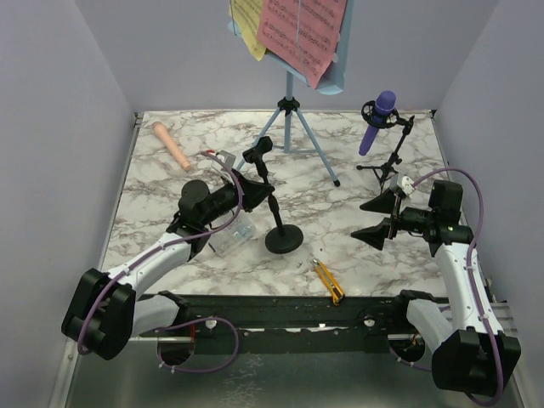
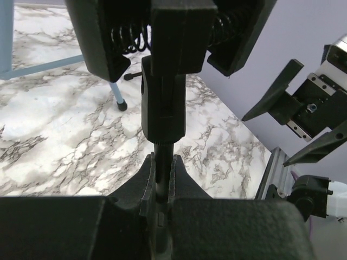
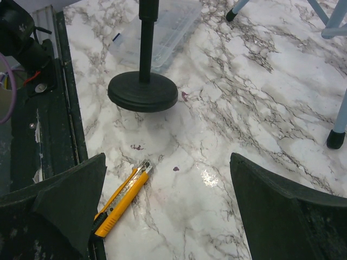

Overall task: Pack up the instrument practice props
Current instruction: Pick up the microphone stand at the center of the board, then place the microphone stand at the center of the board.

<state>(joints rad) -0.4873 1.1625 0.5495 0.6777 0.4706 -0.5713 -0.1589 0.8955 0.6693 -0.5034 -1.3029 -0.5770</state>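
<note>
Where the white marble-patterned table (image 1: 153,187) is viewed at its centre, the black round-based microphone stand (image 1: 284,240) is found held just above the surface, long axis near vertical. Its thin pole is clamped by the left gripper (image 2: 161,181). The right gripper (image 1: 375,219), spread wide and empty, is stationed to the stand's right.

table (image 1: 153,183): white marble pattern with grey veins
beige microphone (image 1: 171,145): pale peach-beige
purple microphone (image 1: 376,121): purple
near mic mount (image 1: 283,239): black, round base included
far mic mount (image 1: 393,155): black
music rack (image 1: 340,82): light blue, tripod legs the same
pink page (image 1: 302,30): pink, dark printed staves
yellow page (image 1: 248,25): yellow, dark staves
utility knife (image 1: 328,281): yellow and black
plastic box (image 1: 231,234): clear
</note>
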